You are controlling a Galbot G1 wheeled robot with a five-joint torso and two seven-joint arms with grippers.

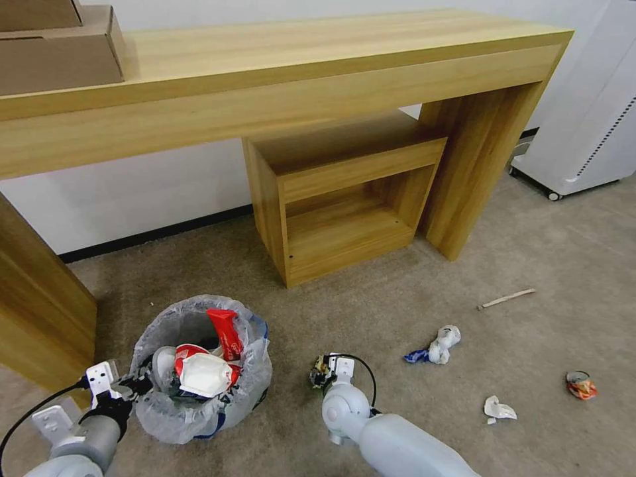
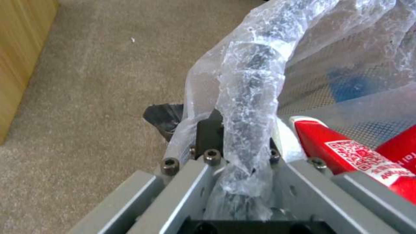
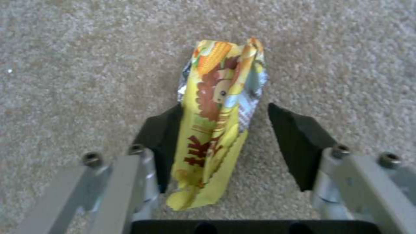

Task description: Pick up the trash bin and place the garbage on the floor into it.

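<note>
The trash bin (image 1: 199,414) stands on the floor (image 1: 397,311) at my lower left, its translucent bag stuffed with red wrappers (image 1: 225,331) and a white slipper (image 1: 202,374). My left gripper (image 1: 138,384) is shut on the bin's bag-covered rim (image 2: 251,84), seen close up in the left wrist view (image 2: 225,130). My right gripper (image 1: 323,371) hangs low over the carpet, open, its black fingers (image 3: 299,143) on either side of a yellow snack wrapper (image 3: 216,130) lying flat. More garbage lies to the right: a crumpled blue-white plastic wrapper, a wooden stick (image 1: 507,298), white paper (image 1: 498,409), an orange can (image 1: 581,385).
A long wooden desk (image 1: 298,73) spans the back, with a low cube shelf (image 1: 344,199) tucked under it and cardboard boxes (image 1: 59,46) on top. A white wheeled appliance (image 1: 589,119) stands at the far right. Open carpet lies between the bin and the scattered litter.
</note>
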